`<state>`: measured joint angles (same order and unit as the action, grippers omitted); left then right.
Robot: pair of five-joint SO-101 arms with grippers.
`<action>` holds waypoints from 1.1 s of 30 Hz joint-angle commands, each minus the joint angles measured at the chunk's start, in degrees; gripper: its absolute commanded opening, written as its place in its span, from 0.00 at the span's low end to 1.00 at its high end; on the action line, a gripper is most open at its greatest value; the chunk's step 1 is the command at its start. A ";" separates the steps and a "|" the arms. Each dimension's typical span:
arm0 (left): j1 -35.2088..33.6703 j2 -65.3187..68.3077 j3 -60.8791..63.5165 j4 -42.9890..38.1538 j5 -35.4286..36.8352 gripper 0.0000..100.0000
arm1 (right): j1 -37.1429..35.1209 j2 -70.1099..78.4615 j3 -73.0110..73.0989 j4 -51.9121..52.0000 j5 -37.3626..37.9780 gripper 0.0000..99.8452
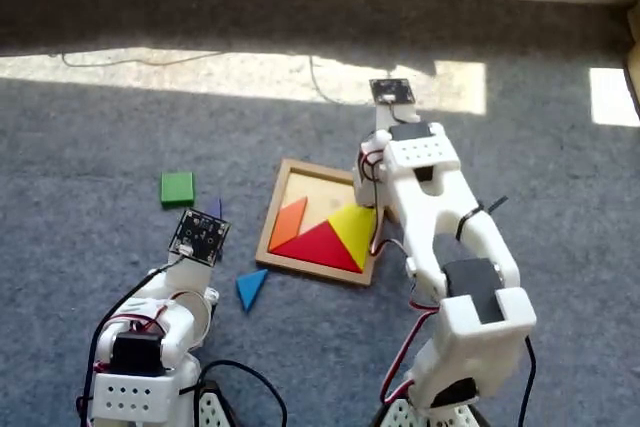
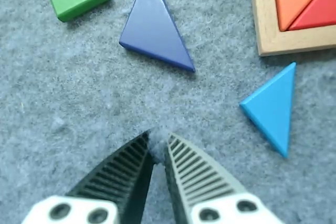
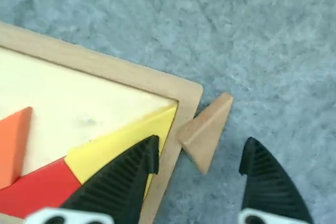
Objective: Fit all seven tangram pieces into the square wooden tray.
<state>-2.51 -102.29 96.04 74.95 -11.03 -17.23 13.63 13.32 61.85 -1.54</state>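
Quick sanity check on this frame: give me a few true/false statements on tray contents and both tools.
1. The tray holds an orange piece, a red piece and a yellow piece. True.
2. The green square sits inside the tray. False: it lies on the carpet, apart from the tray.
3. The right tool is open, over the tray's rim and a wood-coloured triangle just outside it. True.
4. The left tool grips the light blue triangle. False: it is shut on nothing, and that triangle lies on the carpet off to one side.
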 commanded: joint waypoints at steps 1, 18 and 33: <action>-0.66 -0.66 1.19 0.18 0.09 0.01 | -0.40 1.63 -3.21 -1.27 2.81 0.20; -0.66 -0.66 1.19 0.18 0.09 0.01 | 4.18 1.71 -3.03 -0.40 6.42 0.06; -0.66 -0.66 1.19 0.18 0.09 0.01 | 5.05 -11.30 -3.38 5.23 6.24 0.01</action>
<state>-2.51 -102.29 96.04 74.95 -11.03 -12.48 7.47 11.30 66.33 4.35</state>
